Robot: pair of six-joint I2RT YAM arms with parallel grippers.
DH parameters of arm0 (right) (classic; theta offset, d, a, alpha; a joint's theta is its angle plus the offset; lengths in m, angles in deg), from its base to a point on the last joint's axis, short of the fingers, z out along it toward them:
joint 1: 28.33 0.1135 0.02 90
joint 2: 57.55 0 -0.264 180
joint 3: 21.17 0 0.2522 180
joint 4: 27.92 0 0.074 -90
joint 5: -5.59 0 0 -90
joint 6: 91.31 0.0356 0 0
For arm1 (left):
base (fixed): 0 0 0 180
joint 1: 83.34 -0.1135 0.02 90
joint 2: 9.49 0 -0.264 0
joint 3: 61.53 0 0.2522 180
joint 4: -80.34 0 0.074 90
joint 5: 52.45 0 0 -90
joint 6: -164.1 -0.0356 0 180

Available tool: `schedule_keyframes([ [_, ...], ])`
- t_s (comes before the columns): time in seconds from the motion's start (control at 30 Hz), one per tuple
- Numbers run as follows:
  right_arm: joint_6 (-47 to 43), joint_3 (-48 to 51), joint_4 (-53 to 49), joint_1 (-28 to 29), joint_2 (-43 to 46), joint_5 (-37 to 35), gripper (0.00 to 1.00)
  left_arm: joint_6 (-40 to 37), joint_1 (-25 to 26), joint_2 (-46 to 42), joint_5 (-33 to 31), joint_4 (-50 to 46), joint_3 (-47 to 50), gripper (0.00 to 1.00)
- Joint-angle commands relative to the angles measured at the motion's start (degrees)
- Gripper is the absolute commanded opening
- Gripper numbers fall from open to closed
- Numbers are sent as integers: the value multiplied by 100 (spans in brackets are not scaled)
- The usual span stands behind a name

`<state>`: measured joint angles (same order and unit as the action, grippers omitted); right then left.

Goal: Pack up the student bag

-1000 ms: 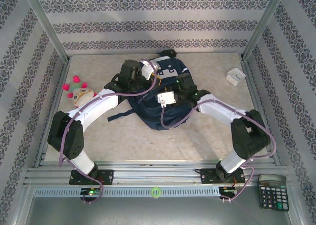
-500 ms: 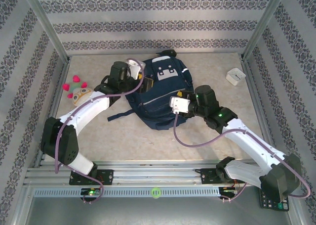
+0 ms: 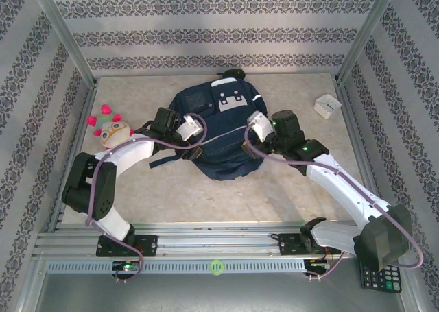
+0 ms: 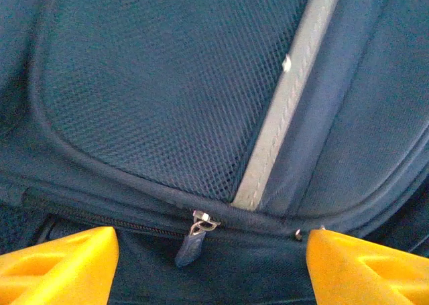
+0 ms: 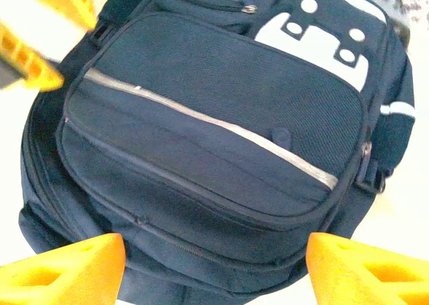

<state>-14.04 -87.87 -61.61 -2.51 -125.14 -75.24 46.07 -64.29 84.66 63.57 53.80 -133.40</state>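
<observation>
Between patterned walls (image 3: 206,34): table (image 3: 295,188), student bag (image 3: 223,137)

1. Top external: high above the near edge of the table (image 3: 295,188), looking down and forward over all of it.
2. Left wrist: very near the student bag (image 4: 375,117), facing its mesh pocket (image 4: 154,90).
3. Right wrist: farther back, facing the student bag's front; all three views share it.

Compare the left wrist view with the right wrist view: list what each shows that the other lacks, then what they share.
Left wrist, not right wrist: a close look at a mesh pocket and a zipper pull hanging below it. Right wrist, not left wrist: the grey-white patch, the whole front pocket and pale table beside it. Both: the navy student bag, a light stripe, and yellow fingers spread apart, gripping nothing: left claw, right claw.
</observation>
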Motion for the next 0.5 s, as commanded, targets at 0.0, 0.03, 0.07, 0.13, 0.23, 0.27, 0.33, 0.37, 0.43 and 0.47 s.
schedule_keyframes([
  [0.0,2458,72,-90,-240,-28,386,72,-1850,-29,381,-62,-659,-369,75],
  [0.03,2819,167,-82,-325,-19,492,72,-2053,-35,512,-62,-821,-484,75],
  [0.07,3110,273,-46,-397,6,537,71,-2182,-35,622,-72,-910,-578,75],
  [0.13,3717,585,131,-564,108,604,71,-2453,-39,819,-126,-1131,-742,74],
  [0.23,4502,993,411,-797,188,638,68,-2562,-50,980,-138,-1186,-855,69],
  [0.27,4677,1093,501,-844,177,704,67,-2573,-53,994,-88,-1184,-865,65],
  [0.33,4950,1252,723,-892,74,855,65,-2534,-52,974,23,-1146,-849,56],
  [0.37,5005,1292,804,-895,-4,912,65,-2492,-55,959,68,-1116,-828,53],
  [0.43,5167,1346,977,-886,-203,998,62,-2428,-54,909,228,-1147,-802,43],
  [0.47,5268,1372,1089,-881,-307,1037,60,-2387,-54,879,282,-1159,-786,41],
])
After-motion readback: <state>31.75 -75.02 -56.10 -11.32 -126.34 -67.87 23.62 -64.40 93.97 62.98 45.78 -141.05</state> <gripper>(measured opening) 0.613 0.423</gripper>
